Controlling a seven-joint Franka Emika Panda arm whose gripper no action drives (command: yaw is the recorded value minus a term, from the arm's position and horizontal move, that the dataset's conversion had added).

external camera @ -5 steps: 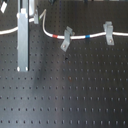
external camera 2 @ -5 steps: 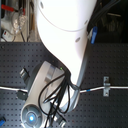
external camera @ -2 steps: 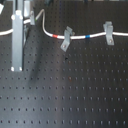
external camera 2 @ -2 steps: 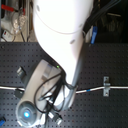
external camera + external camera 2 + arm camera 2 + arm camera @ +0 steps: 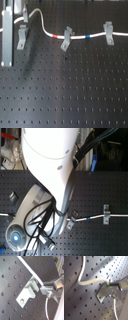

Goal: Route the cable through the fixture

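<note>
Cable (image 5: 91, 281) routing is still short of the seating step, as I read it. My end effector (image 5: 109, 284) is clamped on the white cord, its narrow metal fingertips pinching it clear of the V-forked top of the fixture (image 5: 104, 293). In the second wrist view the cord crosses just over that fork. It has not yet dropped into the notch.

For the next move I would bring the cord over and down into the V, keeping the cord taut so it does not ride up the fork's sloped edges.

The cord looks braided, soft and limp. The fixture is bent grey sheet metal with a long, flat slanted foot. It sits on the table (image 5: 79, 303), a matte black plate dotted with holes.

Farther out from the end effector, the cord already runs through a steeper clip (image 5: 65, 38) and a squat one (image 5: 107, 33), with its red band (image 5: 56, 36) and blue band (image 5: 89, 36) to either side of the steeper clip.
</note>
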